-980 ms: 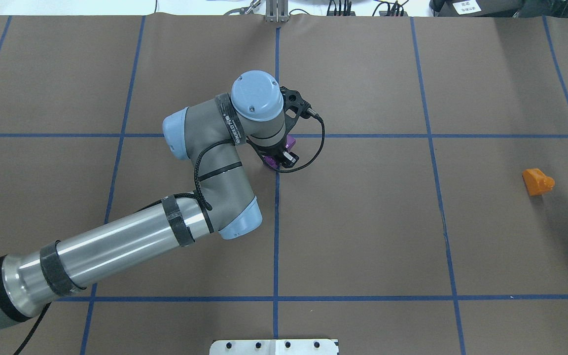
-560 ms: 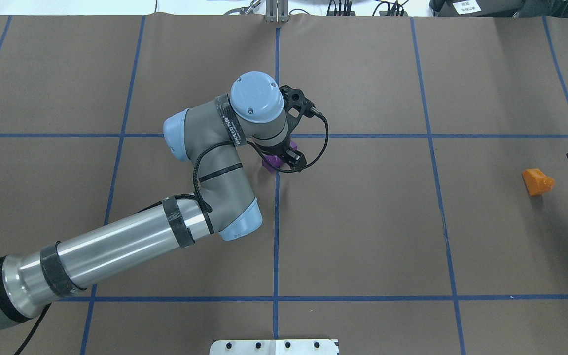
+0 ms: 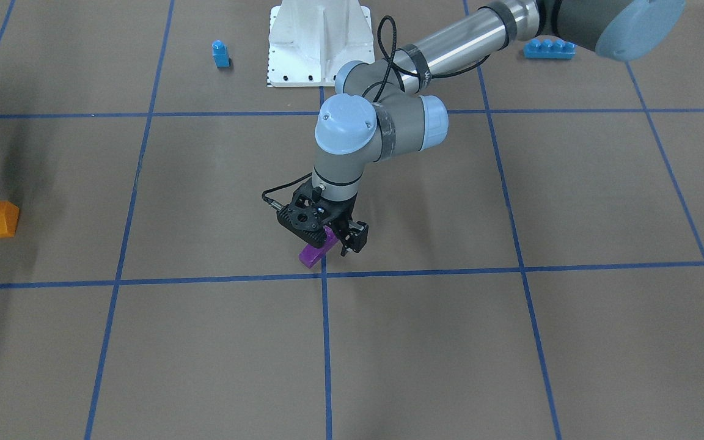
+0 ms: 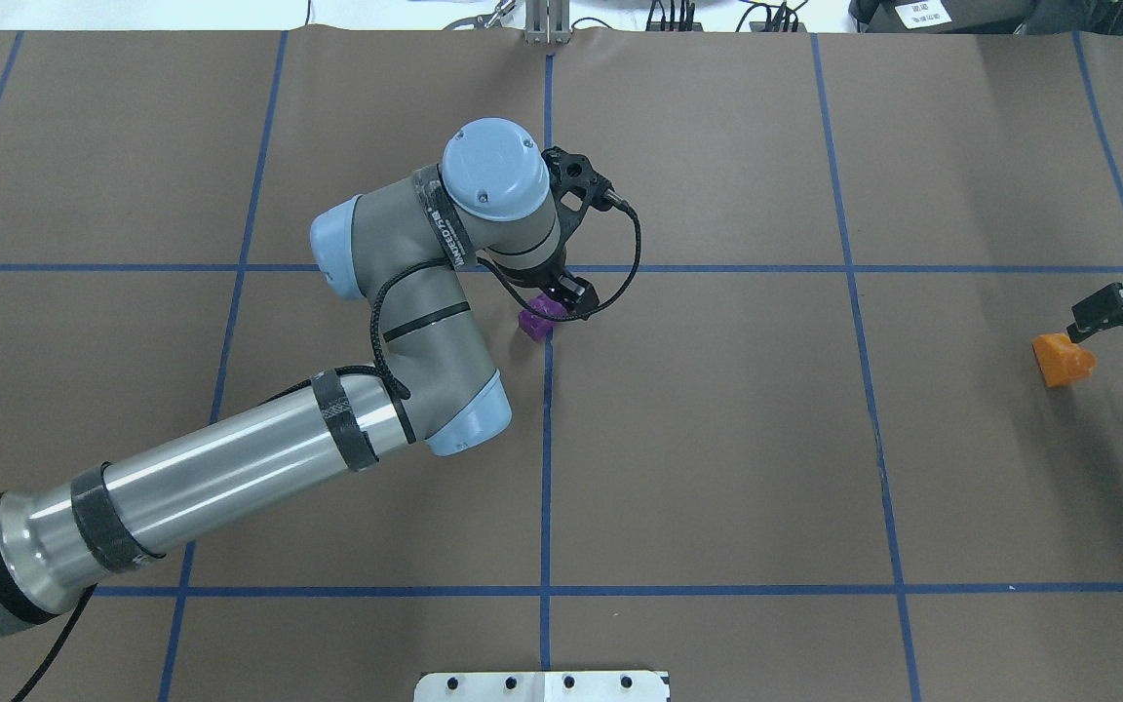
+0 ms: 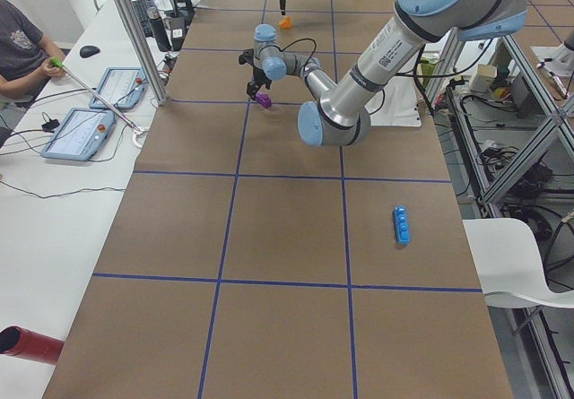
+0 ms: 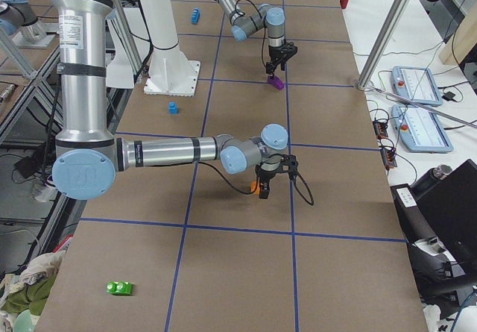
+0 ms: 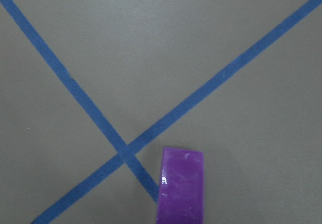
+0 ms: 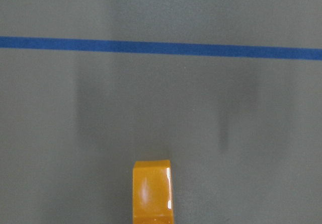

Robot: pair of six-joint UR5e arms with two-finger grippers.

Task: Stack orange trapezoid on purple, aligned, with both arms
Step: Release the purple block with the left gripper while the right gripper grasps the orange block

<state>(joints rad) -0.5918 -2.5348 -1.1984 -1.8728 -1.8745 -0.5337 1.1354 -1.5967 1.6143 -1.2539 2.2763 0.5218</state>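
jaws above purple (image 3: 312,255), blue brick (image 3: 547,49) afar

Open mat (image 4: 717,439) between purple (image 4: 534,323) and orange trapezoid (image 4: 1061,359)

Lighting bright and even, from above. Shadows on the table (image 4: 717,439) are soft and diffuse. Streak highlights run along the left arm (image 4: 230,478) silver tube. Wrist views are sharp, with small white glare spots on the purple block (image 7: 182,186) and orange trapezoid (image 8: 152,191). The overhead view is slightly soft, possibly from compression.
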